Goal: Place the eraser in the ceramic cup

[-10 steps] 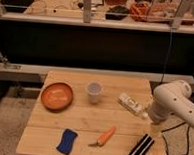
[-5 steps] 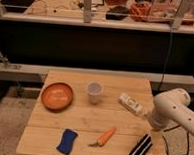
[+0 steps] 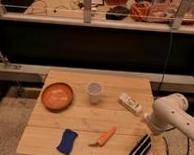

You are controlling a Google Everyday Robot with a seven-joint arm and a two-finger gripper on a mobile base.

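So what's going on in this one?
A one-armed robot is working at a wooden table. Its gripper hangs at the table's right edge, just behind and above the eraser, which lies flat near the front right corner, not yet picked up. The ceramic cup stands upright mid-table, well apart from both.

A light wooden slatted table (image 3: 82,122) stands on a speckled grey floor (image 3: 6,123). Behind it a pale horizontal ledge (image 3: 26,71) runs along a dark wall. Higher up, a brightly lit, cluttered wooden workbench (image 3: 60,3) sits behind white posts.
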